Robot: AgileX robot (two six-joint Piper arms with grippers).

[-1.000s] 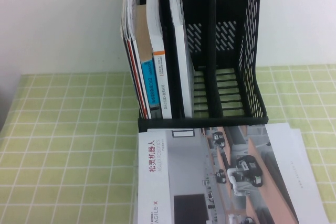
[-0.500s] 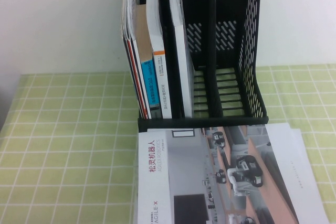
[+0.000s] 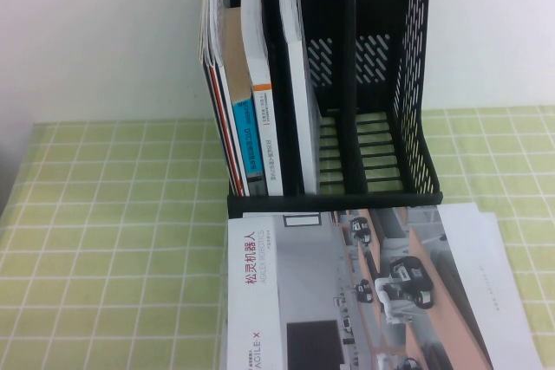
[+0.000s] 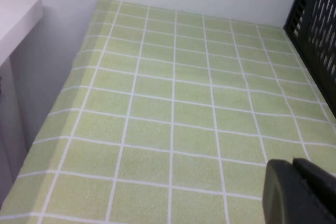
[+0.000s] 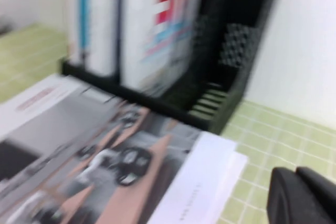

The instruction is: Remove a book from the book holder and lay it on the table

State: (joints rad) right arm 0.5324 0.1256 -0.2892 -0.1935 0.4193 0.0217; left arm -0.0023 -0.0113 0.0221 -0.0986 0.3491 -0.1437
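Note:
The book (image 3: pixel 347 292), with a grey cover of wheeled robots and a white strip with a red title, lies flat on the green checked table (image 3: pixel 113 214) just in front of the black book holder (image 3: pixel 416 84). It also shows in the right wrist view (image 5: pixel 105 156). Neither gripper shows in the high view. My left gripper (image 4: pixel 294 163) is shut and empty, held well above the table. My right gripper (image 5: pixel 295 171) is shut and empty, held high up, back from the holder (image 5: pixel 231 77).
Upright books (image 3: pixel 251 93) and a thin white brochure (image 3: pixel 295 84) fill the holder's left compartments. Its right compartments hold nothing. A white sheet (image 3: pixel 512 301) sticks out from under the book. A white wall stands behind. A white cabinet (image 4: pixel 16 19) borders the table's left edge.

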